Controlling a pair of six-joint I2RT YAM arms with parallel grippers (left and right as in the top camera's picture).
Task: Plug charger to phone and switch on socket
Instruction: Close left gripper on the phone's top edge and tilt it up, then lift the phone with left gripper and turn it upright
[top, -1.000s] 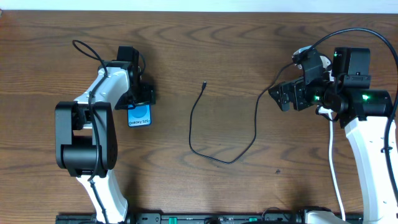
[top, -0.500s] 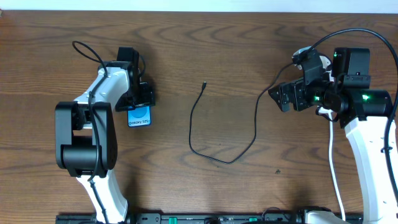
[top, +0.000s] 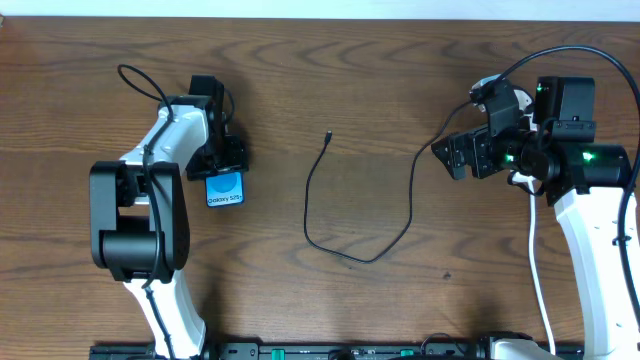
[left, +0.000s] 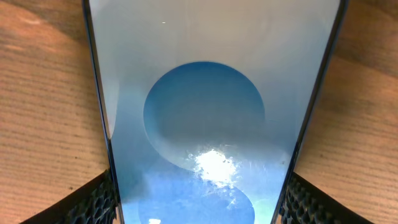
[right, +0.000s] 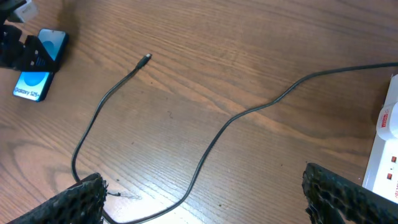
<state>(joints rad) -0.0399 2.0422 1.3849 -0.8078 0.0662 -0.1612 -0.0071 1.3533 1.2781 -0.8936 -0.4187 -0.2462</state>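
Your left tool (left: 199, 202) straddles the phone (left: 205, 93). Its pads (left: 93, 202) sit right at the two long edges, but you cannot tell from these views whether they are pinching the frame or only flanking it. Your right tool (right: 214, 199) hangs released, fingers spread wide with nothing between them, far off to the phone's right.

The charger (top: 306, 220) lies loose on the desk (top: 400, 60) to the phone's right, between it and the right tool. Its plug tip (right: 145, 58) is well apart from the phone. The power strip (right: 388, 149) is farthest from the phone, mostly hidden under the right arm, with only a corner showing.

As I judge it, here is what could go wrong. The phone's frame is thin and slick, so a shallow or off-centre pinch could let it twist or slip, either when you lift it or when the plug presses into its port. The plug tip is tiny and sits on a limp cable, so a grab behind the tip may let it droop and miss the port. The cable's long loop could also drag or snag as the right arm moves toward the phone.

The phone is a slim rectangle with a black frame. Its screen is glossy glass, blue with a darker circle, and it catches a bright glare spot. The pads are black and dimpled and look rubbery. The cable is thin, black and curved in a wide sweep. The power strip is white hard plastic with red marks, and the desk is brown wood grain
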